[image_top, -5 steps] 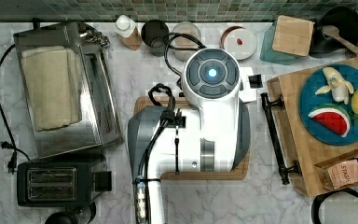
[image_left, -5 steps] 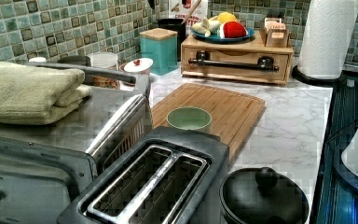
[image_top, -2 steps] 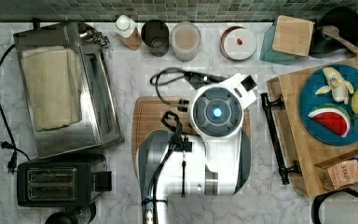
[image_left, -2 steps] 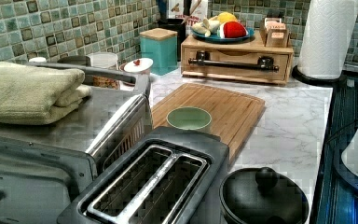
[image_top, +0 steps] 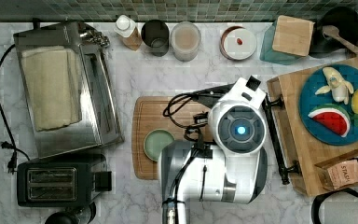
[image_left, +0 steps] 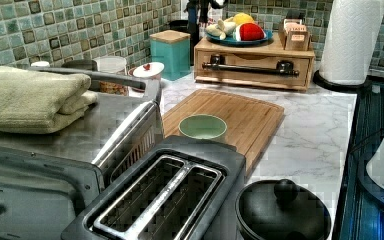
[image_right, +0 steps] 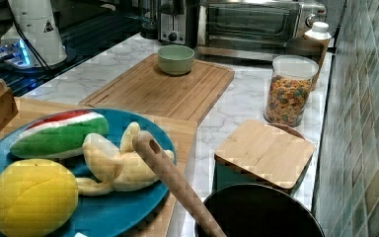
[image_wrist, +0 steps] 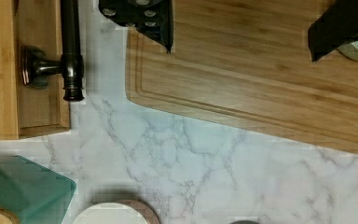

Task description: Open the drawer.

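The drawer (image_left: 252, 77) is the light-wood front of a bamboo box, with a long black bar handle (image_left: 252, 68) across it, and it sits flush in the box. The top view shows the handle (image_top: 276, 140) just right of my arm's white wrist (image_top: 240, 128). In the wrist view my gripper (image_wrist: 241, 51) is open, its two black fingers (image_wrist: 142, 18) spread wide over the cutting board (image_wrist: 261, 88). One end of the handle (image_wrist: 71, 51) and the drawer front (image_wrist: 42, 107) lie beside it, a short way off. Nothing is between the fingers.
A green bowl (image_top: 157, 143) stands on the cutting board (image_top: 142, 140). A blue plate of fruit (image_top: 335, 105) and a tea box (image_top: 349, 172) rest on the bamboo box. Jars, a teal canister (image_top: 286, 39) and a black pot line the back wall. A toaster oven (image_top: 63, 88) and toaster (image_top: 58, 179) stand at the top view's left.
My arm has swung toward the top view's right and down the picture, from over the board's middle to close beside the drawer handle. The drawer has not moved.
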Motion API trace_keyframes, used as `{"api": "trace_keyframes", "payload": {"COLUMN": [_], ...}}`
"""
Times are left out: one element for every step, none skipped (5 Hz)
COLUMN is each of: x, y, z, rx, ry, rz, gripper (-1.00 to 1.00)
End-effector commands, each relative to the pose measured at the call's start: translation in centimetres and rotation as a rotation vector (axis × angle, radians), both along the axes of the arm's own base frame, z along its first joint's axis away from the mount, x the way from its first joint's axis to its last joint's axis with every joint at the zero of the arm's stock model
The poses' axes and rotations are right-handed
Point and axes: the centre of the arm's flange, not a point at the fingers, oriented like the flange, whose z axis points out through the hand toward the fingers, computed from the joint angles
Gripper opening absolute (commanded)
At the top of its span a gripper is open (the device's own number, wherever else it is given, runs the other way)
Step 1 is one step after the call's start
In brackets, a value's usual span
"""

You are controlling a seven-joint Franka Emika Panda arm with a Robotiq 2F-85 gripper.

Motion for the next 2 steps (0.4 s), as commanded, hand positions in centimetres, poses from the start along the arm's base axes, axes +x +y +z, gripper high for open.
{"api": "trace_keyframes", "payload": {"x": [-1.3,-2.0], "y": [-10.8,-11.5], "z": [-4.4,-6.2], "rx": [-0.072,-0.103], "ry": [-0.004,-0.030], "rz": [0.055,0.052], "gripper": [1.00,1.00]}}
